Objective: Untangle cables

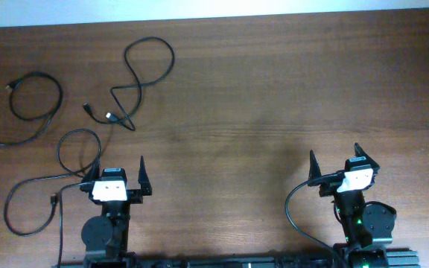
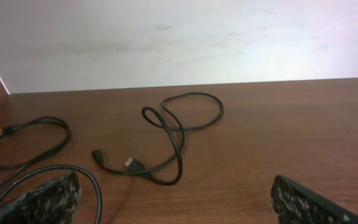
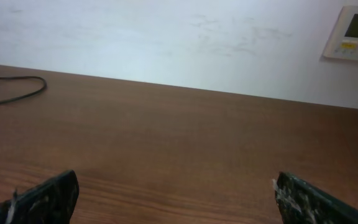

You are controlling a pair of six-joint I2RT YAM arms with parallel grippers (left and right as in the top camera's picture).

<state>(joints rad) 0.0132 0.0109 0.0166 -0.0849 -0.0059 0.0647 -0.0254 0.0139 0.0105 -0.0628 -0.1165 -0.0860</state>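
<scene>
Three black cables (image 1: 109, 116) lie left on the surface (image 1: 259, 89). The left claw (image 1: 119, 165) and right claw (image 1: 334, 152) gape wide, empty. Only the right wrist view shows a wall panel (image 3: 356, 32).

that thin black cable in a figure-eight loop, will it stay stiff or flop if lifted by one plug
Probably floppy: the thin black figure-eight cable lies in soft curves on the wooden table, so it would likely droop. Being thin, it looks light. Its crossing may tighten when pulled.
</scene>
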